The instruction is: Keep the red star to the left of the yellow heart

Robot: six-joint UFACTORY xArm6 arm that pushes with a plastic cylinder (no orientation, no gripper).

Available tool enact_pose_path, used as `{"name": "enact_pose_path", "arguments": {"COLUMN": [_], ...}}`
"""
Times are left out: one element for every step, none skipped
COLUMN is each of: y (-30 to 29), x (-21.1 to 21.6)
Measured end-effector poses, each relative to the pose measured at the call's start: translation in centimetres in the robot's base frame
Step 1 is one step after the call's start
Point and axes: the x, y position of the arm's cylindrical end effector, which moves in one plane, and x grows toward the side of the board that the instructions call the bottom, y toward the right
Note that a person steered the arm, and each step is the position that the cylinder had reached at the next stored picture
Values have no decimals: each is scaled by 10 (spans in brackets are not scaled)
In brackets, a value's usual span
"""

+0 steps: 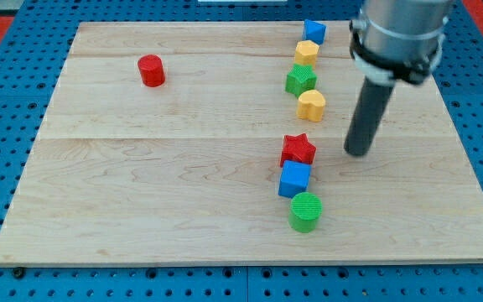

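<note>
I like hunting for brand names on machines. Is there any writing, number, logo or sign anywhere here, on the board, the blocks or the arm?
None: no text can be read.
Wooden board: bare grain only.
Blocks, such as the red star and yellow heart: plain colours, unmarked.
Arm's grey housing and dark rod down to my tip: no label shows.

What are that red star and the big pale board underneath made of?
The red star looks like matte plastic, possibly 3D-printed: uniform colour, no grain. The board looks like light unvarnished wood: visible grain and plank seams. My tip sits to the star's right in the view.
</note>
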Motion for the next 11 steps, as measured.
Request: {"name": "enact_pose_path", "arguments": {"y": [-82,-166,-144,-86,-70,-136,-188,-130,-159,-221,-240], "x": [4,-42,-54,-50,-81,-106,-105,-89,-64,-49,-72]}}
